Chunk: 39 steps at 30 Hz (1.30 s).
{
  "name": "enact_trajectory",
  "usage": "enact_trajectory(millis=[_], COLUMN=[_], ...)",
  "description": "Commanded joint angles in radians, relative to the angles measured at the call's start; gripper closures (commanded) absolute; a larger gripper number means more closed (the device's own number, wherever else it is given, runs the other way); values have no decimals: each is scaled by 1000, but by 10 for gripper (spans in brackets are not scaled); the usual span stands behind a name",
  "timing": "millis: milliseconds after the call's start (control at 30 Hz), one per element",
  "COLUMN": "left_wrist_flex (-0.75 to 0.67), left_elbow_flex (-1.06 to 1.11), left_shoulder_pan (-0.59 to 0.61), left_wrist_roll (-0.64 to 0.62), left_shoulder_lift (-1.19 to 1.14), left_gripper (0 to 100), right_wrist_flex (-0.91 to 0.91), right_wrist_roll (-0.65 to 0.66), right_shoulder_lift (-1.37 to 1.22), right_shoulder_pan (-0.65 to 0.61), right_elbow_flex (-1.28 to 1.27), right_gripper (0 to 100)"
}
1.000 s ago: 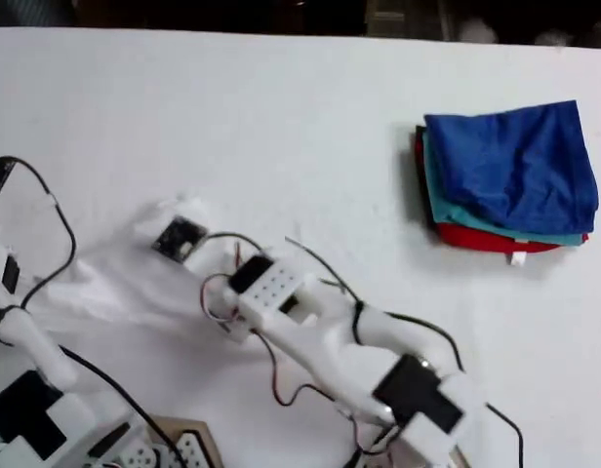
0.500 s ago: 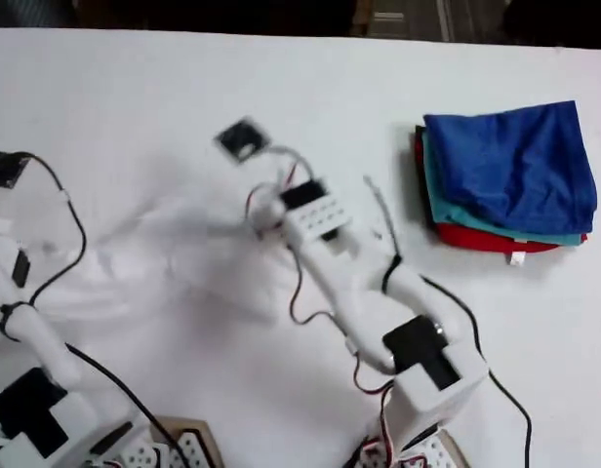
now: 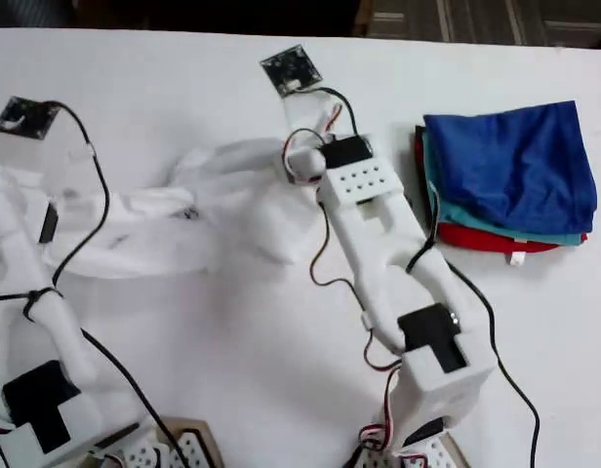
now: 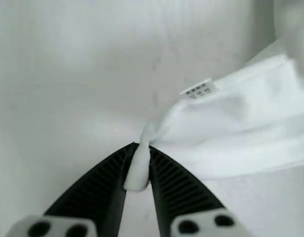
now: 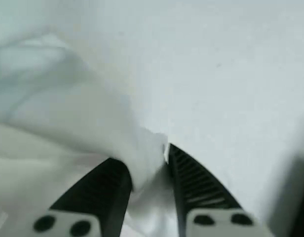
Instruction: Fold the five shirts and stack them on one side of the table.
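Observation:
A white shirt (image 3: pixel 198 219) is stretched in a rumpled band across the left middle of the white table (image 3: pixel 164 88). My left gripper (image 4: pixel 138 165) is shut on one pinched corner of the white shirt (image 4: pixel 241 128), near the table's left edge (image 3: pixel 3 190). My right gripper (image 5: pixel 144 170) is shut on a fold of the white shirt (image 5: pixel 68 118), near the table's middle (image 3: pixel 296 161). A stack of folded shirts (image 3: pixel 510 175), blue on top over teal, red and a dark one, lies at the right side.
Cables trail from both arms over the table. A small dark square tag (image 3: pixel 291 68) sits above the right arm and another (image 3: pixel 22 115) above the left arm. The arms' bases stand at the near edge.
Both arms have carried the white shirt toward the far side of the table. The right gripper has moved up and to the right, pulling the cloth out into a long band.

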State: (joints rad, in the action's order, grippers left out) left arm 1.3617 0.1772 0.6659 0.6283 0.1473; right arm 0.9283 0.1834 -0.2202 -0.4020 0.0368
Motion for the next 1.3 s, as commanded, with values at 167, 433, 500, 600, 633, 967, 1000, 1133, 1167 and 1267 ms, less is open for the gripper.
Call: enact_trajectory(millis=[167, 433, 500, 600, 633, 967, 1000, 1133, 1167, 1267], left_wrist_flex=[6, 6, 6, 6, 6, 6, 6, 6, 6, 12], left_elbow_flex=[-42, -42, -42, -42, -42, -41, -41, -41, -41, -41], left_shoulder_pan=[-12, -12, -14, -14, -14, -14, -14, -14, -14, -14], left_wrist_roll=[-25, -25, -25, -25, -25, -25, -25, -26, -26, -26], left_shoulder_lift=[5, 3, 3, 3, 3, 3, 3, 3, 3, 3], left_gripper=[976, 975, 975, 975, 975, 975, 975, 975, 975, 975], right_wrist_flex=[64, 312, 355, 335, 306, 31, 12, -53, -65, -93], right_wrist_roll=[-2, -2, -3, -5, -3, -2, -2, 0, 0, 0], right_shoulder_lift=[71, 237, 240, 232, 232, 231, 231, 177, 147, 48], right_shoulder_pan=[76, -2, -53, -120, -145, -262, -262, -260, -257, -240], right_elbow_flex=[51, 29, -2, -98, -146, -479, -493, -525, -525, -486], right_gripper=[666, 680, 702, 709, 709, 709, 709, 708, 708, 708])
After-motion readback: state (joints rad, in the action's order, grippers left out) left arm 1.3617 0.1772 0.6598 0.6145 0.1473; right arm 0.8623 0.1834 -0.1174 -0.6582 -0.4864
